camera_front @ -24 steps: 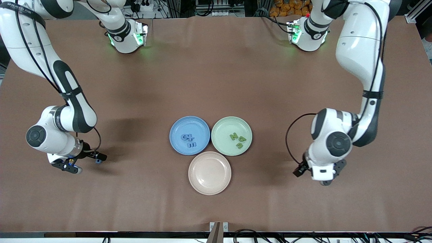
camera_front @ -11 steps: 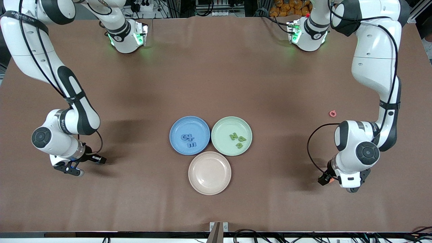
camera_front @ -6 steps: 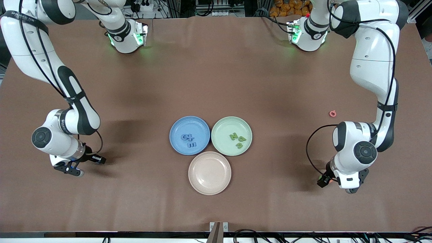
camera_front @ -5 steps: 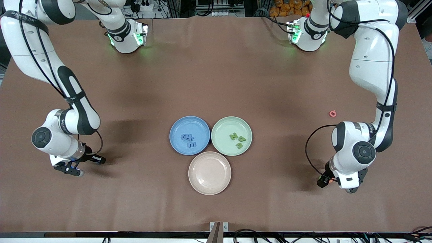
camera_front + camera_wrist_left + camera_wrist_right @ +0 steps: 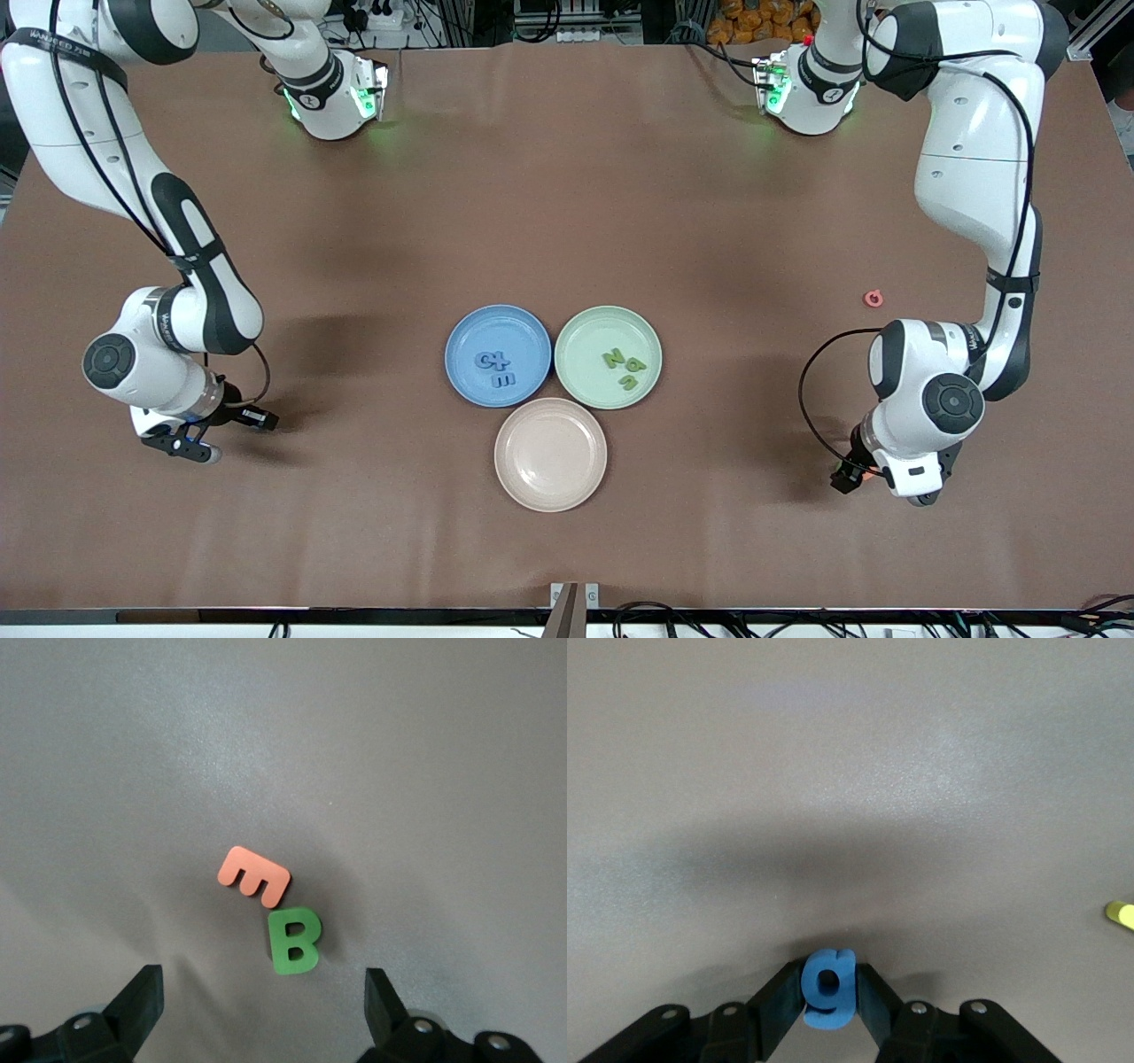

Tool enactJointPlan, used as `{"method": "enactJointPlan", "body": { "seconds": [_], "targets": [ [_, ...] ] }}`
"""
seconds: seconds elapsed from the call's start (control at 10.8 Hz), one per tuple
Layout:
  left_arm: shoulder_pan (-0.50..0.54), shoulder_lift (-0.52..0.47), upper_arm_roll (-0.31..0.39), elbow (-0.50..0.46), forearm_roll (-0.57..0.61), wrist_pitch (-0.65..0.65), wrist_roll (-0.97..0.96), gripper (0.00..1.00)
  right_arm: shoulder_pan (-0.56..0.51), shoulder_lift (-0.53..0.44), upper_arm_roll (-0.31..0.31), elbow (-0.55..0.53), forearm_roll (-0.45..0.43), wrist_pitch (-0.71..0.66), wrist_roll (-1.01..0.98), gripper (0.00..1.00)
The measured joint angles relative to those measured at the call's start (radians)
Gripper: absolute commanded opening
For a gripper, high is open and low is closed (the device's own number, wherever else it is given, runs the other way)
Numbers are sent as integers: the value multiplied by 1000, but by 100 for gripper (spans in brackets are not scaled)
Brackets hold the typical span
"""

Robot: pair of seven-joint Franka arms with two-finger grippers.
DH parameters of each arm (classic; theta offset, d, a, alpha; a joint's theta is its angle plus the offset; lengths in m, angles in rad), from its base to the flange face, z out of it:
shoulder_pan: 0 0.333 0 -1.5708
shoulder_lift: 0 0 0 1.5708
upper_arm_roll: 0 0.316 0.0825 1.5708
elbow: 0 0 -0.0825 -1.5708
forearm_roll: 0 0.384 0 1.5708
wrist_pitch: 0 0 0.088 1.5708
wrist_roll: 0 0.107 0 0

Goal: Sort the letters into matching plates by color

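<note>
At right arm's end of brown matte surface (image 5: 567, 221): right pincer (image 5: 829, 992), low over bare surface, clamped on small flat blue "g" letter (image 5: 828, 987); from front cam the letter is hidden under the wrist.
Blue g: held upright betw. the black fingers (image 5: 772, 1001), long axis along the pincer's reach; lower edge within frame.
Left pincer (image 5: 266, 1014): spread wide, holding nothing, over flat green "B" letter (image 5: 293, 942); only finger tips show.
Green B: flat on surface, tilted, corner touching flat salmon-orange "E" piece (image 5: 253, 875).
Round blue matte plate (image 5: 461, 341): mid-surface, 3 blue shapes (image 5: 495, 368) inside, hard to read.
Round pale green plate (image 5: 580, 341): rim touching blue plate's, 3 green shapes (image 5: 625, 368) inside.
Round beige plate (image 5: 550, 455): nearer front cam than both.
Small pink ring-like piece (image 5: 873, 299): near left arm.
Yellow piece (image 5: 1121, 914): cut off, shape unclear.
</note>
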Motion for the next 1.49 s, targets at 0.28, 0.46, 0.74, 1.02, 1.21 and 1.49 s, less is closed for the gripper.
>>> {"method": "enactJointPlan", "body": {
  "seconds": [0.28,0.46,0.74,1.02,1.21,1.49],
  "targets": [
    [1,19,0,9,0,0,0,100,1,-1,0,3,-11,-2,-1,25],
    [1,34,1,10,0,0,0,100,1,-5,0,10,-17,-17,-1,25],
    [1,44,7,13,0,1,0,100,1,-5,0,11,-19,-21,-2,25],
    [2,44,12,14,0,1,0,100,3,-7,0,16,-19,-25,-2,25],
    [1,44,12,14,0,1,0,46,12,-18,2,29,-18,-59,-2,25],
    [2,44,12,20,0,0,2,0,66,-60,7,37,-15,-100,1,25]
  ]
}}
